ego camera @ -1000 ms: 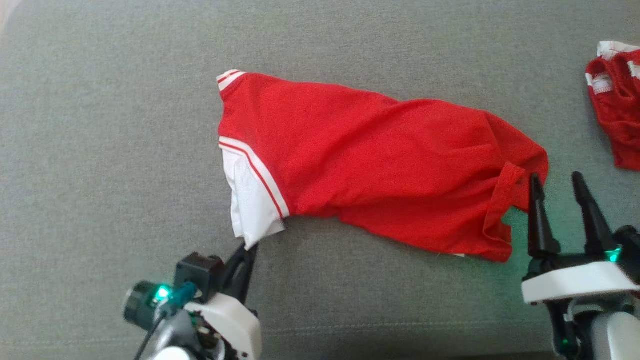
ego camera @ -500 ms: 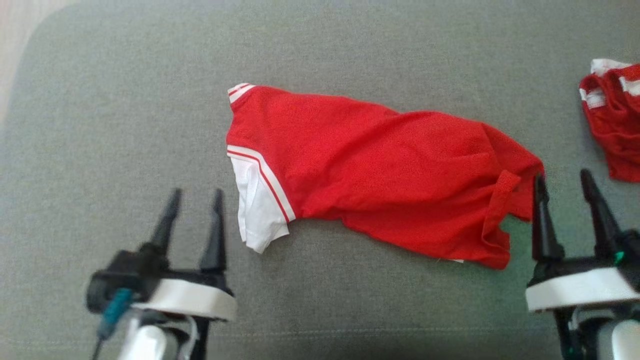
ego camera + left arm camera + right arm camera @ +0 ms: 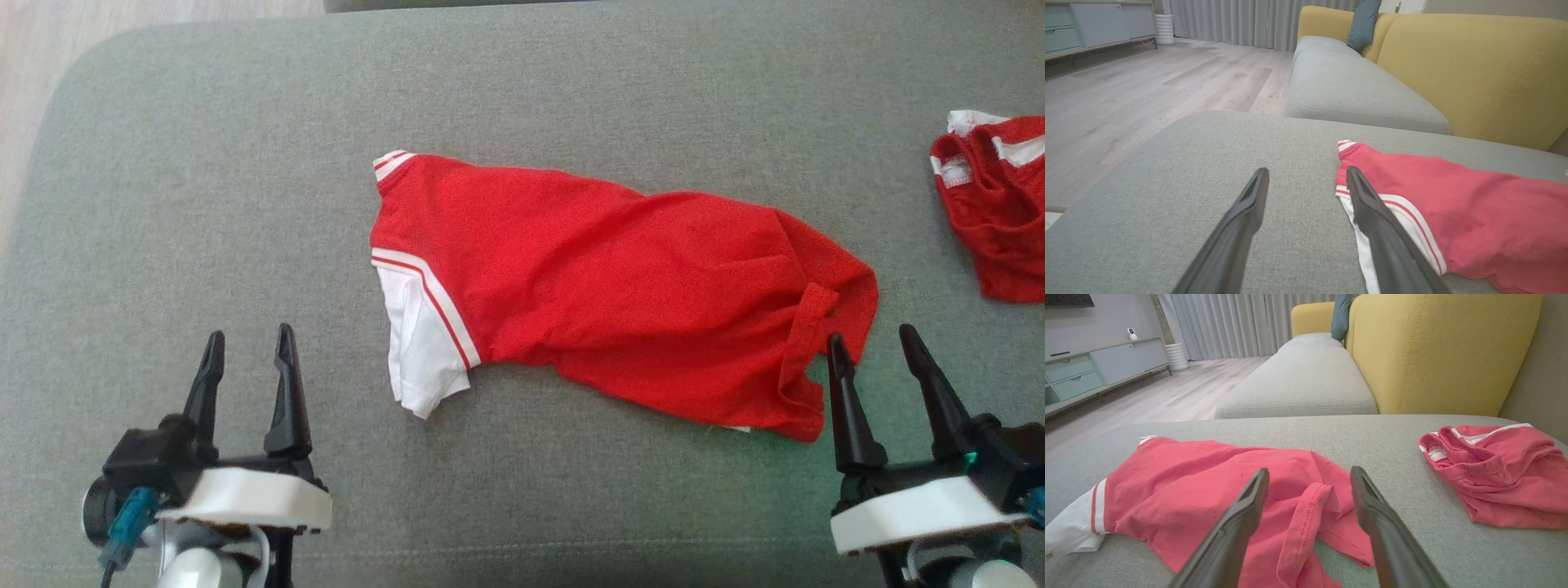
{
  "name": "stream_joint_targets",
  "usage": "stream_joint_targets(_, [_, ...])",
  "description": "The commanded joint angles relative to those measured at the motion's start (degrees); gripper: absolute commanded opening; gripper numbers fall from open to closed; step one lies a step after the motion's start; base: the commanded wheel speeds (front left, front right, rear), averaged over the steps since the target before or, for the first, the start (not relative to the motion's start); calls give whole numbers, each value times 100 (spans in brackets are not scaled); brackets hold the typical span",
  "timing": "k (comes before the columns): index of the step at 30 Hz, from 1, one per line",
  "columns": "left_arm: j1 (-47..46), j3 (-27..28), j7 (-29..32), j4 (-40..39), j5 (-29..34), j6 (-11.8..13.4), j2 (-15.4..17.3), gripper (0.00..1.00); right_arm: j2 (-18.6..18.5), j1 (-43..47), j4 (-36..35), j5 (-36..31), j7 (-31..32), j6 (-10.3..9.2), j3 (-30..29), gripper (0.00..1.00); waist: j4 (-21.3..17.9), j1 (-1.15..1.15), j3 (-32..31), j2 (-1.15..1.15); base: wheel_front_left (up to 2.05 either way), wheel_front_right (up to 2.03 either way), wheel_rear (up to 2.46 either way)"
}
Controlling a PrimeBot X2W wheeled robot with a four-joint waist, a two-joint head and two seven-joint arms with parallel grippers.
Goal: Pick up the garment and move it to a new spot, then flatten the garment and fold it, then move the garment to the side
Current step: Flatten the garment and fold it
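- The cabinet by the far wall has pale green drawers and grey doors, all shut, so what is inside is hidden.
- A white ribbed cylinder stands on the wooden floor by the grey curtains; I cannot tell if it holds anything.
- The garment is a red shirt of thin, soft cloth. It lies stretched out in the middle of the grey cushion, with many shallow wrinkles running along its length.
- Its sleeve is white with a red stripe and points toward the robot's left. A small striped band shows at the far left corner.
- At the right end, the hem is turned over into a narrow stitched strip, and the cloth bunches there.
- The cushion has a rough woven cover and rounded corners.
- The left tool has its two dark, pointed fingers spread wide and holds nothing. It is above the bare cushion, near the white sleeve but apart from it.
- The right tool is also spread wide and holds nothing. Its left finger is just beside the folded hem; I cannot tell if it touches.
- A second red garment with white trim lies crumpled at the cushion's right edge, well apart from the first.
- Behind stands a sofa with a yellow backrest, smooth with stitched seams, and a teal pillow on it.
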Motion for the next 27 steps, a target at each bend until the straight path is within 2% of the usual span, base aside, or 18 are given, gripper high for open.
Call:
stream_joint_targets(1, [-169, 218, -53, -163, -1, -22, 96, 100, -42, -141, -211, 58, -13, 21, 129, 100, 0, 0, 5, 0, 0, 0, 0])
stream_joint_targets(9, [-234, 63, -8, -82, 24, -122, 119, 100, -42, -192, -199, 92, -27, 21, 134, 100, -1, 0, 59, 0, 0, 0, 0])
stream_joint_targets(12, [-397, -252, 259, -17, -18, -395, 97, 100, -42, -212, -194, 109, 0, 21, 133, 100, 17, 0, 154, 0, 0, 0, 0])
stream_joint_targets(13, [-397, -252, 259, -17, -18, -395, 97, 100, -42, -212, -194, 109, 0, 21, 133, 100, 17, 0, 154, 0, 0, 0, 0])
stream_joint_targets(18, [-687, -775, 995, 360, -181, -821, 0, 100, -42, -239, -104, 143, 27, 21, 197, 100, -4, 0, 330, 0, 0, 0, 0])
stream_joint_targets(22, [-781, -915, 1357, 638, -306, -911, -62, 100, -42, -281, -37, 199, -7, 21, 238, 100, -59, 0, 427, 0, 0, 0, 0])
stream_joint_targets(26, [-852, -936, 1448, 739, -339, -903, -75, 100, -42, -333, 22, 232, -44, 21, 249, 100, -85, 0, 486, 0, 0, 0, 0])
stream_joint_targets(27, [-871, -937, 1435, 751, -340, -911, -69, 62, -42, -337, 36, 242, -43, 21, 254, 100, -91, 0, 495, 0, 0, 0, 0])
